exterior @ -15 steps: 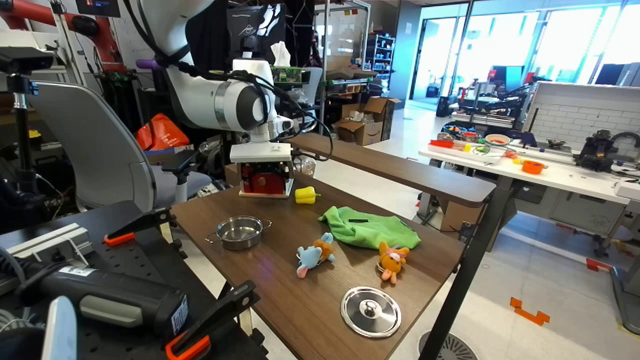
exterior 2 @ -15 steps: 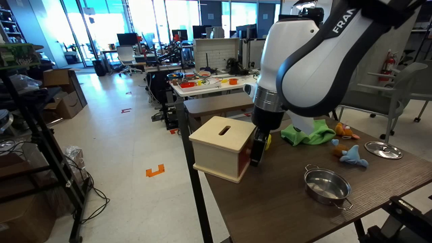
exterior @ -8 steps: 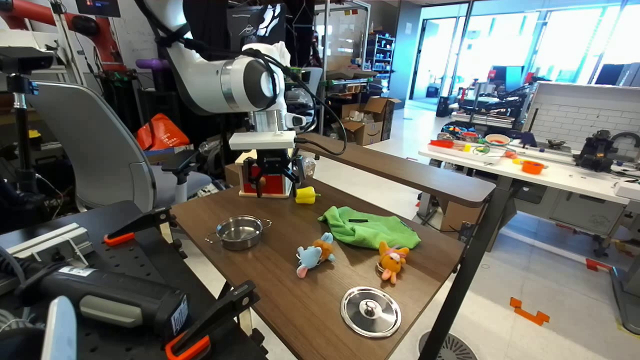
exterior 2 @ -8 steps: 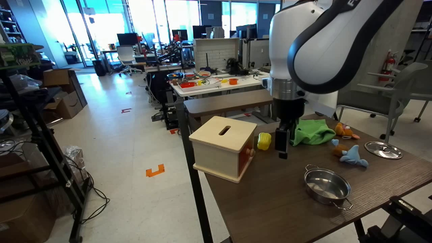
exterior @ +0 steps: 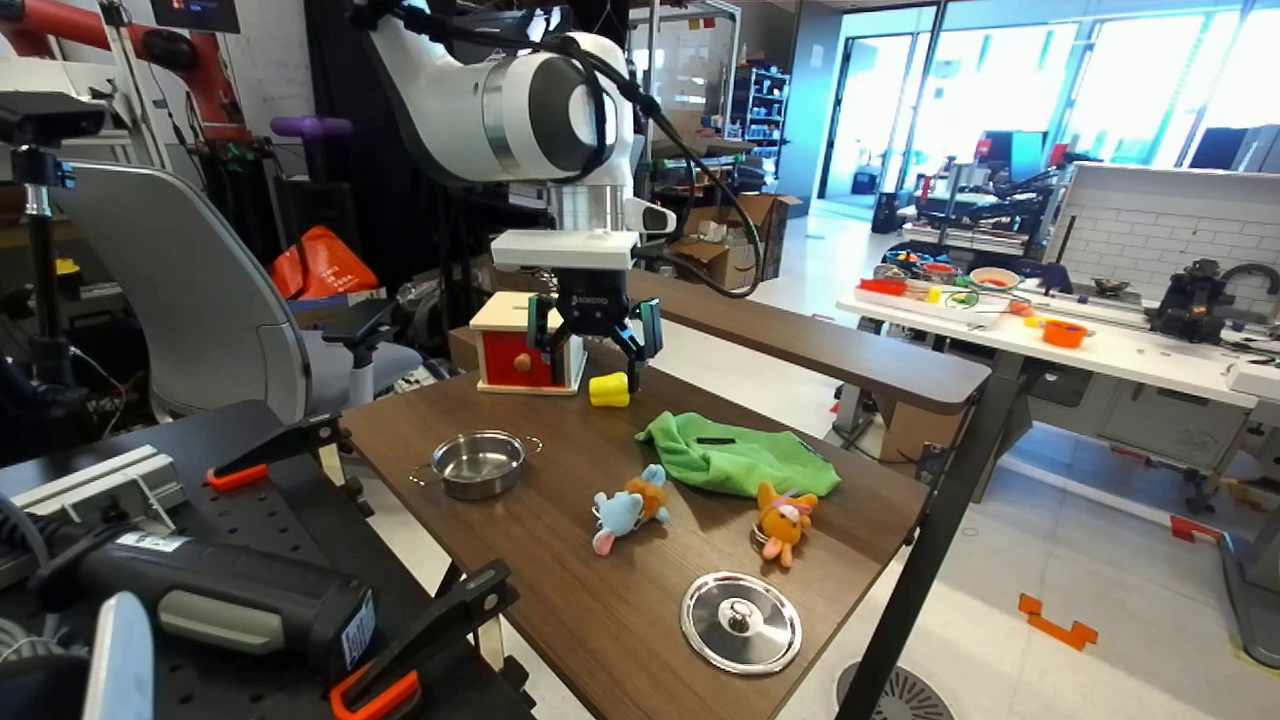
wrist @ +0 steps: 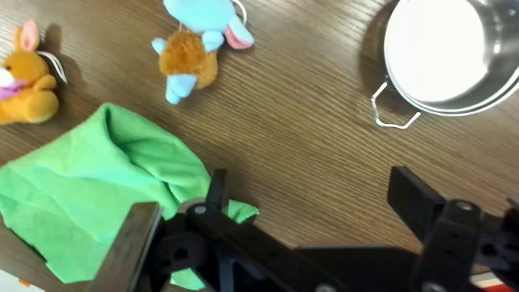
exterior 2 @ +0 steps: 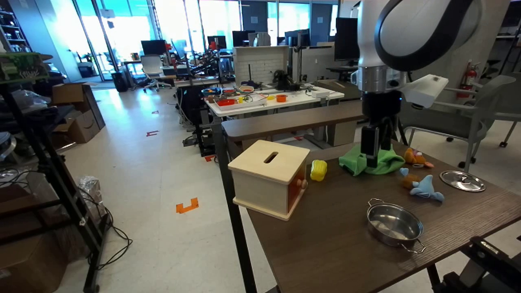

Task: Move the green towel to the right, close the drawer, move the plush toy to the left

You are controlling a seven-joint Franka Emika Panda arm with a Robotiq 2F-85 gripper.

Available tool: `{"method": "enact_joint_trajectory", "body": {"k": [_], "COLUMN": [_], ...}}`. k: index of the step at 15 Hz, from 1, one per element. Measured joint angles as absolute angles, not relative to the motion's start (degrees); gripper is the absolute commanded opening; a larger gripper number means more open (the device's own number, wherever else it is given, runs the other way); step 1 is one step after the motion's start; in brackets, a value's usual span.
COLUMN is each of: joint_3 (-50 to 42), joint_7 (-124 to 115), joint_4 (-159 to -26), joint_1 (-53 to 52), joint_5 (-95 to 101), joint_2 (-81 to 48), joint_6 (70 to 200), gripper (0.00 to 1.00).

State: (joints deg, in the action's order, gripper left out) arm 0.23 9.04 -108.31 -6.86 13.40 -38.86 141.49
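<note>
The green cloth towel [exterior: 740,455] lies crumpled near the middle of the brown wooden surface [exterior: 560,500] and the red square-fronted drawer [exterior: 508,352] to its left looks closed, seemingly as asked, so the black claw [wrist: 311,192] hangs wide-spread and empty, perhaps for the blue-and-brown plush toy [exterior: 622,514].

1. Brown wood-grain tabletop [exterior: 568,465].
2. Wooden box [exterior 2: 263,191], yellow pepper [exterior 2: 318,170] just beside it.
3. Two-handled metal pot [exterior: 480,486].
4. Green towel [exterior: 735,458], rumpled; orange plush rabbit [exterior: 783,522] just beside.
5. Blue-and-brown plush toy [exterior: 624,512] between pot and rabbit.
6. Round metal lid [exterior: 741,625], lying flat.
</note>
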Motion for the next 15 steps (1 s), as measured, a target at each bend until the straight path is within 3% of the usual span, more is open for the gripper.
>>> {"method": "enact_joint_trajectory", "body": {"k": [15], "joint_3": [-0.9], "joint_7": [9.0], "joint_4": [-102.7], "joint_1": [1.3], "joint_5": [9.6], "joint_2": [-46.8], "joint_6": [135.9], "gripper": [1.00]}}
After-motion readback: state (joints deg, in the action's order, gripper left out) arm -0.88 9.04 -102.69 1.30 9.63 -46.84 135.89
